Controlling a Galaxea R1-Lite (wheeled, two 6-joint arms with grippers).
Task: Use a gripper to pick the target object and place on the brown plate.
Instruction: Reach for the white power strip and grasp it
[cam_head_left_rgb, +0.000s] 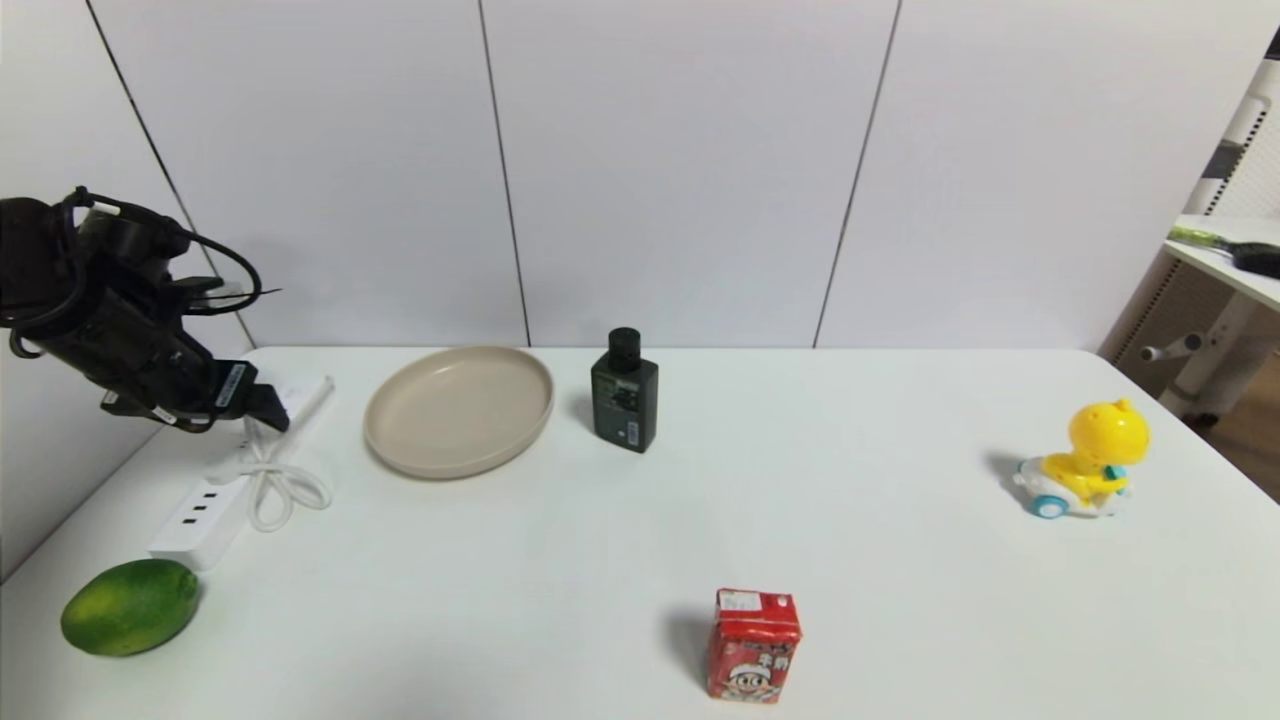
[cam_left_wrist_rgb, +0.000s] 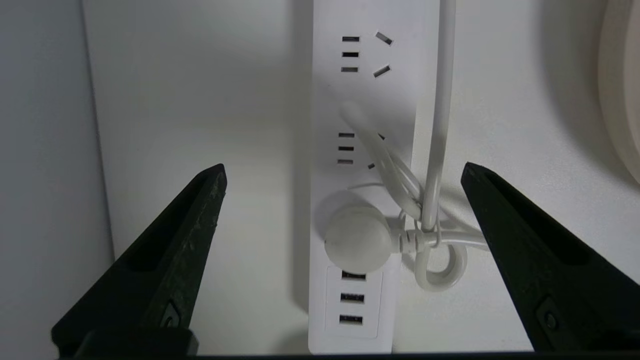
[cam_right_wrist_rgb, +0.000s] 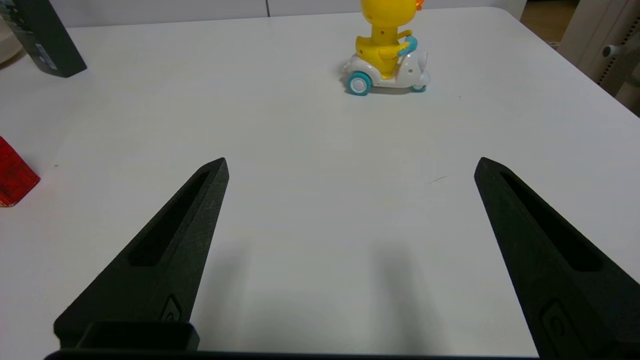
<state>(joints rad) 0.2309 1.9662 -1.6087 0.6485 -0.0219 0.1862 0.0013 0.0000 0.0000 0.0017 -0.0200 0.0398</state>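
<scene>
The long white power strip (cam_head_left_rgb: 205, 505) lies at the table's left side with its looped white cord (cam_head_left_rgb: 282, 487) beside it. My left gripper (cam_head_left_rgb: 262, 402) hovers above the strip's middle, open and empty. In the left wrist view the strip (cam_left_wrist_rgb: 362, 115) runs lengthwise between the two spread black fingers (cam_left_wrist_rgb: 192, 235), with the round plug (cam_left_wrist_rgb: 356, 239) and cord bundle (cam_left_wrist_rgb: 435, 240) below the gripper (cam_left_wrist_rgb: 343, 172). The beige-tan plate (cam_head_left_rgb: 459, 409) sits to the right of the strip; its rim shows in the left wrist view (cam_left_wrist_rgb: 622, 95). My right gripper (cam_right_wrist_rgb: 351, 167) is open over bare table, out of the head view.
A dark green bottle (cam_head_left_rgb: 624, 394) stands right of the plate. A green fruit (cam_head_left_rgb: 130, 606) lies near the front left corner. A red drink carton (cam_head_left_rgb: 752, 645) stands front centre. A yellow toy on a scooter (cam_head_left_rgb: 1082, 460) is at the right. The wall is close on the left.
</scene>
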